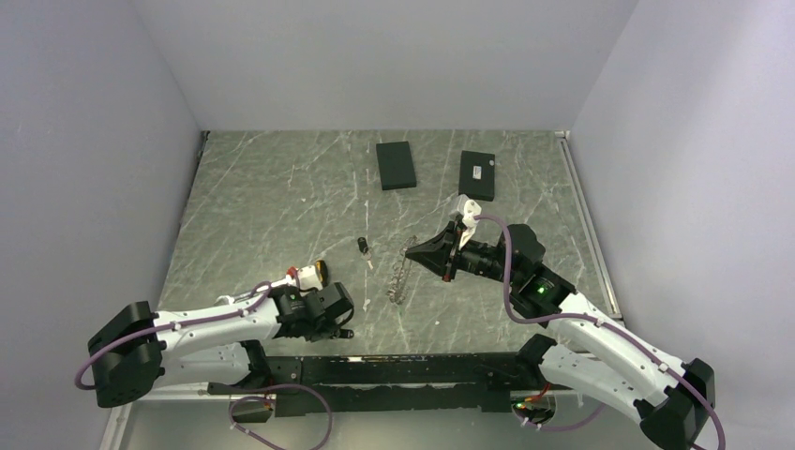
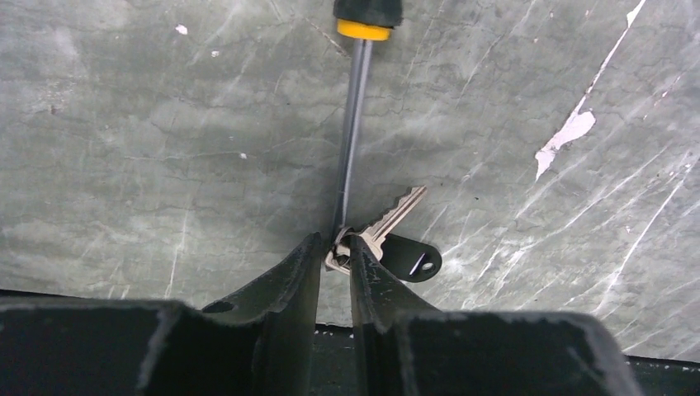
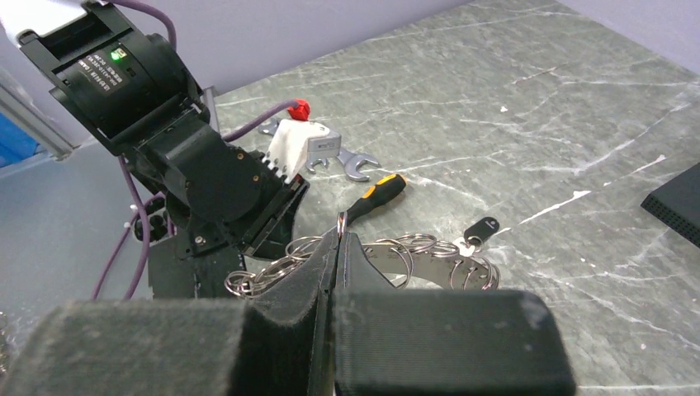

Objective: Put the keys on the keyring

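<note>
Key (image 2: 390,219) — left gripper (image 2: 336,240) jaws narrowly astride it, pinch uncertain; best centred before lifting — right gripper (image 3: 338,239) clamped on keyring (image 3: 446,268).

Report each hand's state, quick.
Left hand: jaws narrow around the silver key at its head; whether it is gripped cannot be told.
Right hand: closed, holding the keyring.
</note>
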`<action>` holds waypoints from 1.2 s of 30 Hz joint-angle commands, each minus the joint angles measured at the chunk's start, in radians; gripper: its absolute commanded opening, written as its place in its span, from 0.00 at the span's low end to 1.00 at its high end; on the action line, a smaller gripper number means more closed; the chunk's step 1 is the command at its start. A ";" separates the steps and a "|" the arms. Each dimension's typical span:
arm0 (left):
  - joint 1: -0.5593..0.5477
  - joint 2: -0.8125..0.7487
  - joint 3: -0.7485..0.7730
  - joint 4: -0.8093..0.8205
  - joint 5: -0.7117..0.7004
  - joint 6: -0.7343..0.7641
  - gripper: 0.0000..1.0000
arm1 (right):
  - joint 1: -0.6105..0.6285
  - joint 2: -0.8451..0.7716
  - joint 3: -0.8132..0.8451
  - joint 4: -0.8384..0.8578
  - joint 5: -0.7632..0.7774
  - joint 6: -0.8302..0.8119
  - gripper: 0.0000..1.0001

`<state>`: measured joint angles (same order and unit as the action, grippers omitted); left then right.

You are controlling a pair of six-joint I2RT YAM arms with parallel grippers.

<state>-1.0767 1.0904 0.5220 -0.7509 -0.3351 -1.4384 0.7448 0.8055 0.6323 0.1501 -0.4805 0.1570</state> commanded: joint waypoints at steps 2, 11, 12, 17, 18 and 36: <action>-0.003 -0.008 -0.028 0.056 -0.001 -0.015 0.21 | -0.001 -0.012 0.006 0.062 -0.007 -0.001 0.00; -0.003 -0.022 -0.038 0.071 -0.014 -0.005 0.00 | -0.001 -0.017 0.006 0.059 -0.013 -0.002 0.00; -0.004 -0.025 -0.039 0.073 -0.014 0.000 0.00 | 0.000 -0.017 0.004 0.059 -0.011 -0.002 0.00; -0.003 -0.058 -0.019 0.107 -0.012 0.107 0.00 | 0.000 -0.023 0.003 0.056 -0.006 -0.004 0.00; -0.003 -0.067 -0.008 0.109 -0.013 0.149 0.00 | 0.000 -0.023 0.004 0.057 -0.005 -0.004 0.00; -0.004 -0.235 0.222 0.170 0.120 0.984 0.00 | 0.000 -0.018 0.009 0.051 -0.011 -0.003 0.00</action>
<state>-1.0767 0.8989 0.6922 -0.6315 -0.2859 -0.6735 0.7448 0.8032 0.6323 0.1501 -0.4805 0.1570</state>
